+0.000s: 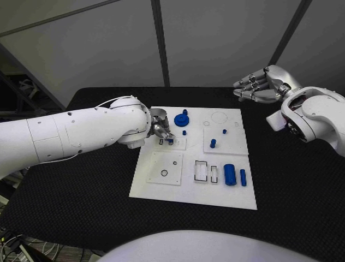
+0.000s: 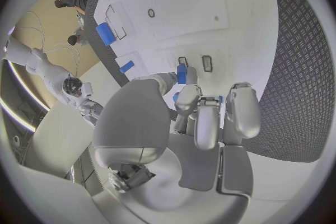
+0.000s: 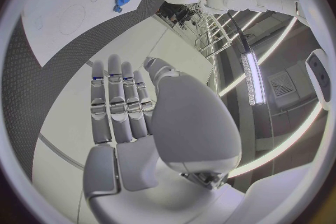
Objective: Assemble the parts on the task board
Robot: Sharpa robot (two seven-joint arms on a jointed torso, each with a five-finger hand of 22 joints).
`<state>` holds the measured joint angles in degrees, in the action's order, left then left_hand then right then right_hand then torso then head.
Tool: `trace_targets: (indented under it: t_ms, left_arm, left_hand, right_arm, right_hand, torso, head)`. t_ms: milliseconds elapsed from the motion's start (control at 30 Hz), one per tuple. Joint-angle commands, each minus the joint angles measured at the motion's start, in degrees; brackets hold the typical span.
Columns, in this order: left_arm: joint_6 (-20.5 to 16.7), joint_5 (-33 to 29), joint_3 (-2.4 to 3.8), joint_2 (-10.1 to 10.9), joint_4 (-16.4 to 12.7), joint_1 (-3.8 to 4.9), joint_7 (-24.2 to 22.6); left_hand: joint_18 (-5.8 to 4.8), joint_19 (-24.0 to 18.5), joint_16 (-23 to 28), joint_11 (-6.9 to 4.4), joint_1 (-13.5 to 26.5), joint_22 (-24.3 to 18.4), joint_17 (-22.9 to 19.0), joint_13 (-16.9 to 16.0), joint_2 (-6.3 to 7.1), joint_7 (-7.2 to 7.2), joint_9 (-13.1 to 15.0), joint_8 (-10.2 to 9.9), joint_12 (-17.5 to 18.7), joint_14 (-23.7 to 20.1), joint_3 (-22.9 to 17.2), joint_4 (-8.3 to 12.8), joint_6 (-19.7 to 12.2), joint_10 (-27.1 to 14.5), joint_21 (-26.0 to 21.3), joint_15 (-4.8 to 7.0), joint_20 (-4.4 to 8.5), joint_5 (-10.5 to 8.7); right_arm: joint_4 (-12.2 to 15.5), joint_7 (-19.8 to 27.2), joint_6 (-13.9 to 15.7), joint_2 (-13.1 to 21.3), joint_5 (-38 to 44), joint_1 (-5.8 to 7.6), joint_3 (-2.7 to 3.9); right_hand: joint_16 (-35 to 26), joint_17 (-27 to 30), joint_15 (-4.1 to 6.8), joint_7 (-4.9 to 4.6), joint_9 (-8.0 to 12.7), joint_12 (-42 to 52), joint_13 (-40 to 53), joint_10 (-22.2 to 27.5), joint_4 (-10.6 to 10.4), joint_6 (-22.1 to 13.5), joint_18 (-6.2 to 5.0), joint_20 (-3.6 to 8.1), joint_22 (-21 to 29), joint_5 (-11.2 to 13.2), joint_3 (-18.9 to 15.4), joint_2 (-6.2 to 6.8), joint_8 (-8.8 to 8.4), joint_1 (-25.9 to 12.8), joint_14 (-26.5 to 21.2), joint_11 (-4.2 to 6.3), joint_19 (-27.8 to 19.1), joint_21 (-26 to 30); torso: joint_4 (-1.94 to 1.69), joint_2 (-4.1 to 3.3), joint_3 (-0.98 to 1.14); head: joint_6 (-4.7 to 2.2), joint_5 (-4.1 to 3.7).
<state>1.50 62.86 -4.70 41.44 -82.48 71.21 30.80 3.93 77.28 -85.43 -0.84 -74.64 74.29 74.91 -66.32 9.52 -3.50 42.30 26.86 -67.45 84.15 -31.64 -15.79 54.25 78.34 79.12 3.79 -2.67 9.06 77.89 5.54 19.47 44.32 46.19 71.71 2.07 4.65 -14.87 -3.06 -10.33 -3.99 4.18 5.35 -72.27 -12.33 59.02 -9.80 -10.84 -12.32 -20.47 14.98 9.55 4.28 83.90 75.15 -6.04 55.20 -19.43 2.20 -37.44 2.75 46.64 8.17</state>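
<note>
Clearly a delicate insertion at the task board's (image 1: 220,196) far-left corner, with room to jam.

If the left hand (image 1: 160,129) comes down tilted, the small blue part (image 2: 181,74) pinched between its thumb and fingertips could catch the edge of the slots (image 2: 194,63) beneath it and slip from the hold or wedge crooked; a hard push might shift the board on the black table (image 1: 298,185). Its other fingers are curled in beside the part. The right hand (image 1: 261,85) hovers beyond the board's far-right corner, fingers straight and together, holding nothing. Other blue pieces wait: a gear (image 1: 182,118) by the far edge, a cylinder (image 1: 230,174) near the right edge.
</note>
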Motion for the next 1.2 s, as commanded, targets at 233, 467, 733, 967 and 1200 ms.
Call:
trace_targets:
  t_ms: [233, 467, 733, 967, 1200]
  left_arm:
    - [3.4, 0.7, -0.03, -0.2, 0.0, 0.03, 0.4]
    - [4.0, 0.7, -0.08, -0.3, 0.0, 0.02, 0.4]
    - [4.6, 0.7, -0.1, -0.2, -0.1, 0.02, 0.5]
    - [5.3, 0.7, -0.11, -0.2, -0.2, 0.01, 0.5]
    - [5.8, 0.7, -0.11, -0.4, 0.0, 0.02, 0.5]
  left_hand:
    - [0.16, 0.4, -0.1, -0.16, 0.8, 0.1, 10.1, 0.2, 0.06, 0.25, 0.2, 0.4, 0.4, 4.3, -9.3, 9.0, 0.3, 0.4, 0.2, 0.3, 0.1, 0.1]
    - [0.15, 0.4, -0.1, -0.19, 1.0, 0.1, 10.1, 0.3, 0.09, 0.29, 0.3, 0.4, 0.4, 4.3, -9.3, 9.0, 0.3, 0.4, 0.2, 0.32, 0.1, 0.08]
    - [0.15, 0.4, -0.1, -0.2, 1.0, 0.1, 10.1, 0.4, 0.08, 0.3, 0.3, 0.5, 0.5, 4.3, -9.3, 9.0, 0.4, 0.4, 0.3, 0.32, 0.1, 0.07]
    - [0.18, 0.3, -0.1, -0.29, 1.7, 0.1, 10.1, 0.1, 0.08, 0.44, 0.6, 0.8, 0.2, 4.3, -9.4, 9.1, 0.5, 0.6, 0.2, 0.39, 0.14, 0.04]
    - [0.15, 0.5, -0.2, -0.63, 4.0, 0.3, 10.2, 0.0, 0.15, 0.91, 1.4, 1.4, 0.0, 4.4, -9.3, 8.8, 0.8, 0.8, 0.2, 0.64, 0.34, 0.03]
  right_arm:
    - [-0.1, 0.3, -0.6, -0.1, 0.2, 0.12, 0.04]
    - [-0.1, 0.3, -0.7, -0.2, 0.2, 0.12, 0.03]
    - [-0.1, 0.3, -0.8, -0.2, 0.2, 0.12, 0.03]
    - [-0.2, 0.2, -0.9, -0.2, 0.2, 0.12, 0.03]
    - [-0.3, 0.2, -0.9, -0.2, 0.2, 0.12, 0.03]
  right_hand:
    - [-0.2, -0.1, -0.15, -0.18, 0.0, -0.3, 0.0, -0.2, -0.1, 0.1, -0.69, -0.13, 0.0, -0.4, -0.3, 0.09, -0.05, -0.5, 0.4, -0.22, 0.4, 0.2]
    - [-0.2, -0.1, -0.15, -0.18, 0.0, -0.3, 0.0, -0.2, -0.1, 0.1, -0.69, -0.13, 0.0, -0.4, -0.3, 0.09, -0.05, -0.5, 0.4, -0.22, 0.4, 0.2]
    - [-0.3, -0.1, -0.16, -0.18, 0.0, -0.3, -0.1, -0.2, -0.2, 0.1, -0.69, -0.14, 0.1, -0.4, -0.3, 0.05, -0.03, -0.6, 0.4, -0.22, 0.4, 0.3]
    - [-0.3, -0.1, -0.16, -0.18, 0.0, -0.3, -0.1, -0.2, -0.2, 0.1, -0.69, -0.14, 0.1, -0.4, -0.3, 0.05, -0.03, -0.6, 0.4, -0.22, 0.4, 0.3]
    - [-0.3, -0.1, -0.16, -0.18, 0.0, -0.3, -0.1, -0.2, -0.2, 0.1, -0.69, -0.14, 0.1, -0.4, -0.3, 0.05, -0.03, -0.6, 0.4, -0.22, 0.4, 0.3]
  torso:
    - [-0.05, 0.04, -0.03]
    - [0.03, -0.02, -0.02]
    - [-0.04, 0.04, -0.03]
    - [0.01, 0.02, -0.04]
    - [0.02, -0.01, -0.02]
  head:
    - [0.21, 0.07]
    - [0.27, 0.09]
    - [0.38, 0.0]
    - [0.45, -0.05]
    - [0.58, -0.08]
